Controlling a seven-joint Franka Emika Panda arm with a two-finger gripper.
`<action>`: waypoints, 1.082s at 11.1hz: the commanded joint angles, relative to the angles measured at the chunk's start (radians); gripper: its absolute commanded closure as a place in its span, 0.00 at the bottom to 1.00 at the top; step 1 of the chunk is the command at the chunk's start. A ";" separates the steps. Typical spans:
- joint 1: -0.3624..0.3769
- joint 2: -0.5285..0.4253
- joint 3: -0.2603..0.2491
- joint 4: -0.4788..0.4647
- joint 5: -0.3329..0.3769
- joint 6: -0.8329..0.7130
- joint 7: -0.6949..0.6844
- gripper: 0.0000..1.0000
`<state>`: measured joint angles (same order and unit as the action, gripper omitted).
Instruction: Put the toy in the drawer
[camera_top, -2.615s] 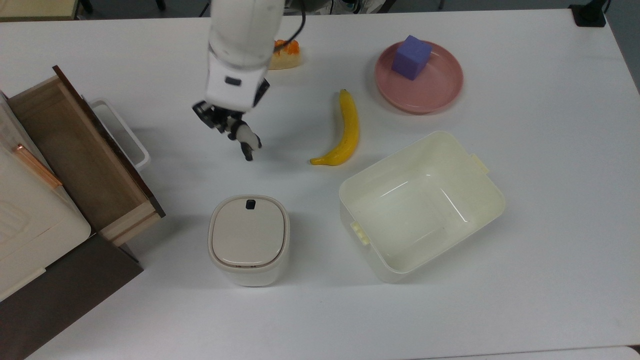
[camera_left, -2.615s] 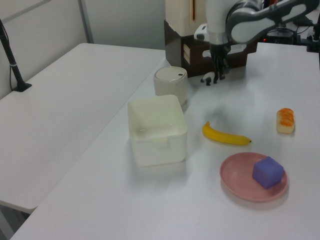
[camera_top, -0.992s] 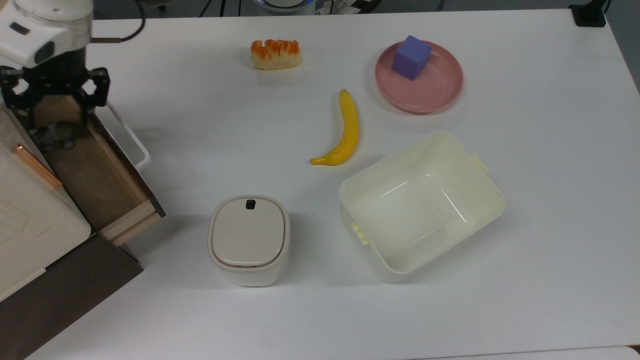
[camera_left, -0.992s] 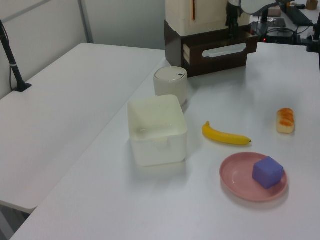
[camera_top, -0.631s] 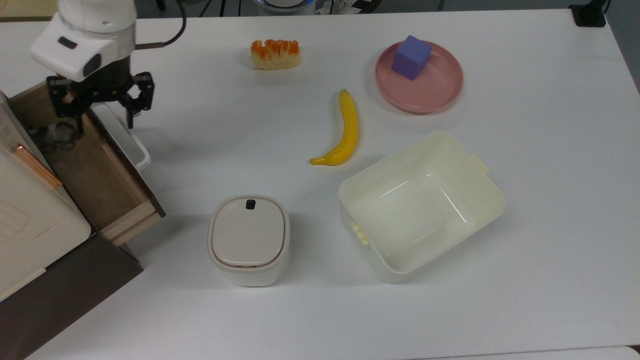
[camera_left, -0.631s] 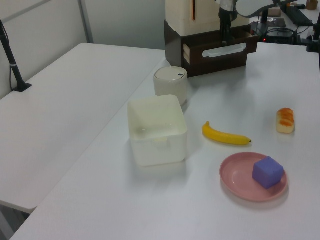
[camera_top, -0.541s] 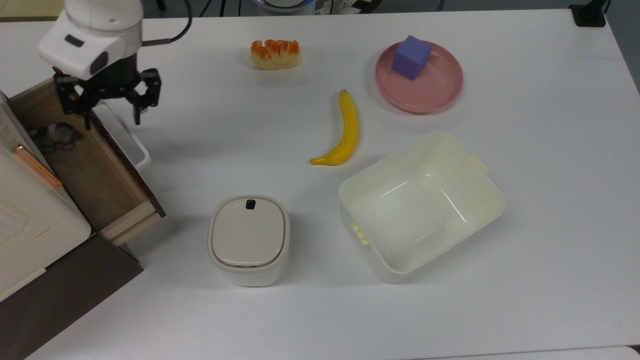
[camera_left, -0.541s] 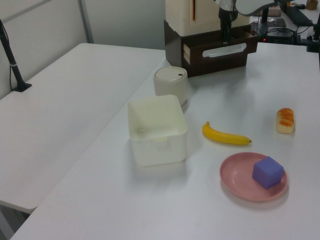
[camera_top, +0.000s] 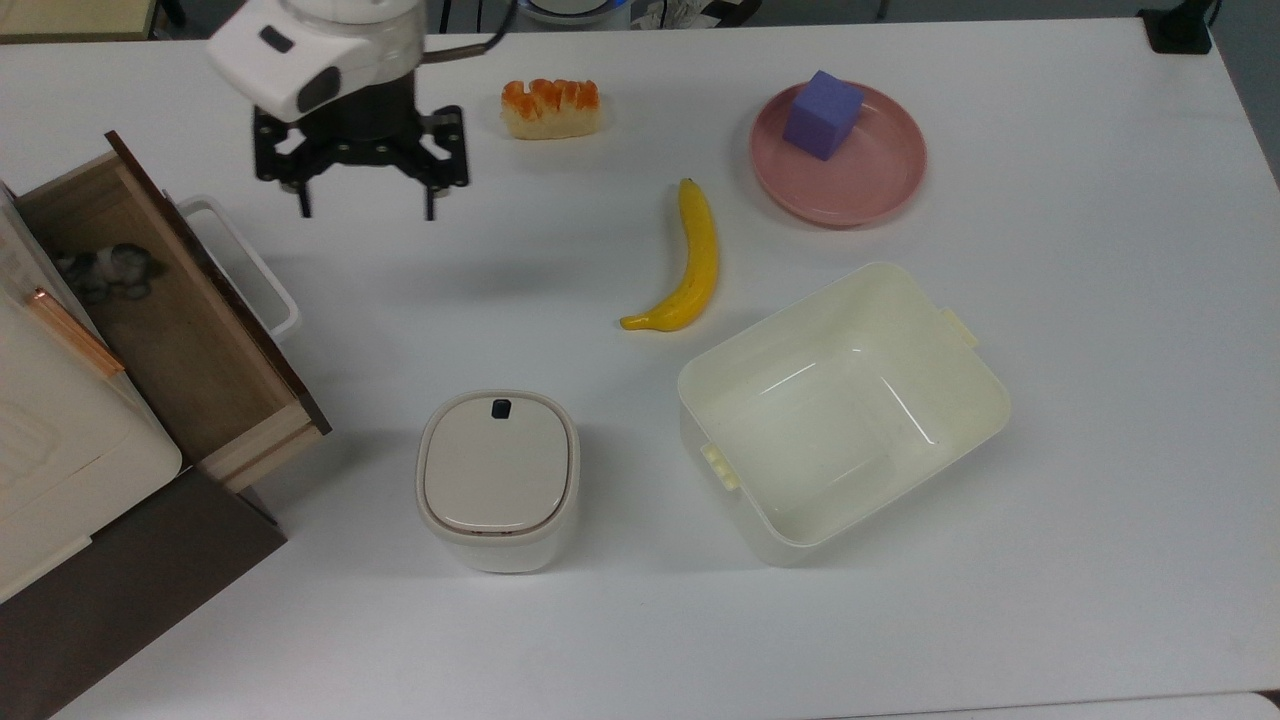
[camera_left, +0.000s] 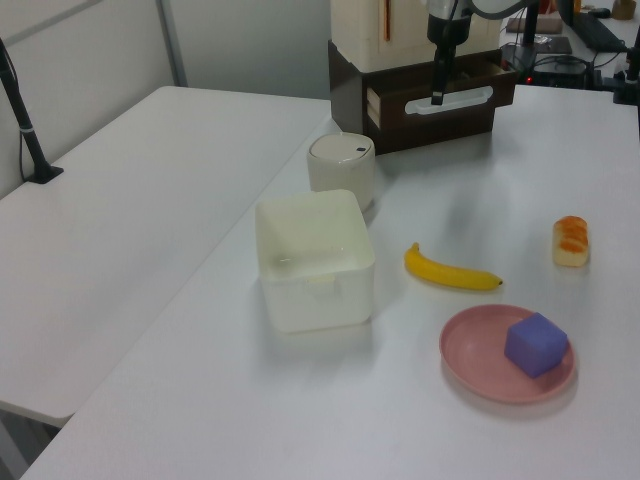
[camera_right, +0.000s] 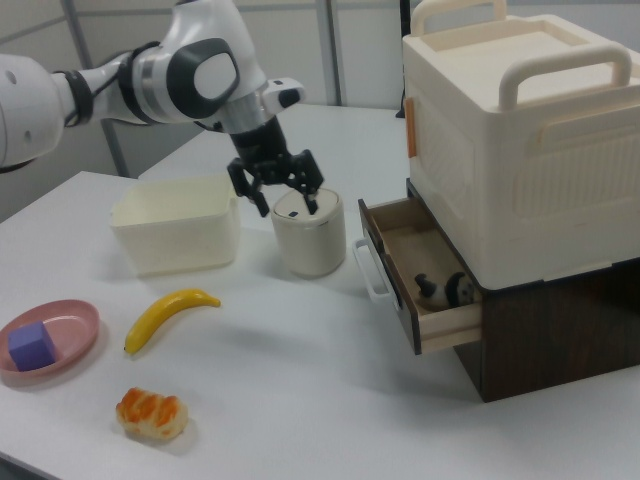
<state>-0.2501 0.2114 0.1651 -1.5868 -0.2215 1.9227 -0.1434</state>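
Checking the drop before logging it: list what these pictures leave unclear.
- Toy in the top view: a blurred dark shape in the drawer, its pose unreadable.
- Toy in the right view: lower part hidden by the drawer's side wall.
- Drawer's inside in the left view: hidden behind its front panel.

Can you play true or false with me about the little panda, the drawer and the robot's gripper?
1. The panda toy lies inside the open drawer. True.
2. The gripper is holding the panda. False: it is open and empty, above the table.
3. The purple cube sits on the pink plate. True.
4. The banana is inside the cream tub. False: it lies on the table beside the tub.
5. The drawer is pushed shut. False: it is pulled out.
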 joint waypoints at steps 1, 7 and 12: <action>0.051 -0.069 -0.007 -0.036 0.111 -0.054 0.114 0.00; 0.172 -0.133 -0.058 -0.045 0.125 -0.188 0.304 0.00; 0.227 -0.155 -0.134 -0.050 0.126 -0.208 0.306 0.00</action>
<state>-0.0568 0.0913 0.0817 -1.5979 -0.1156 1.7210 0.1462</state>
